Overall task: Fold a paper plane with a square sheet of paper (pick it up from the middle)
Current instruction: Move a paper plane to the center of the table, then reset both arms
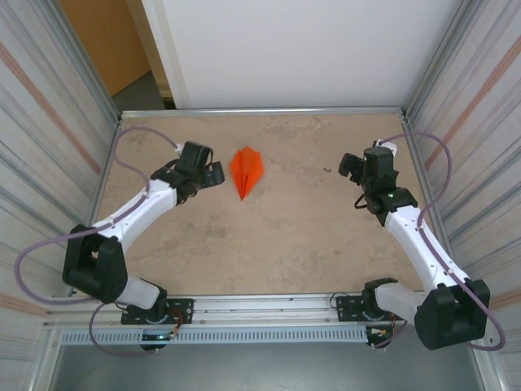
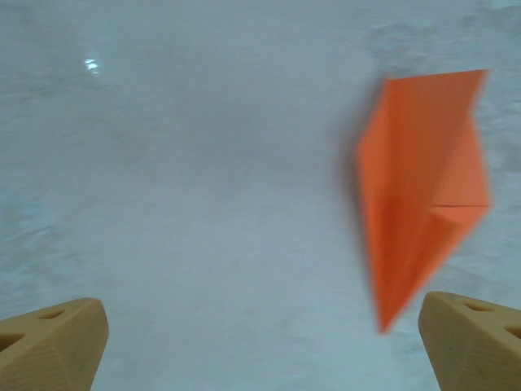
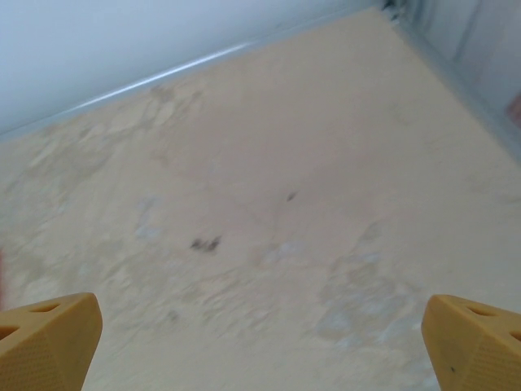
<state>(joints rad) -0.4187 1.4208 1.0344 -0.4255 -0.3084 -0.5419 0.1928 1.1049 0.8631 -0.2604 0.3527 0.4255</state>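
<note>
Mottled beige table, walled; plane far-centre, a creased orange dart lying flat.
Just beside it, left gripper; right gripper well apart; both spread wide, empty.

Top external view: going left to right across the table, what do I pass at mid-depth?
left gripper → paper plane → right gripper

You see beige marbled tabletop across frame centre. White back panel at top. Ribbed grey side walls left and right. Aluminium rail along bottom edge. Dark specks on tabletop, centre-left of right wrist view.
</note>
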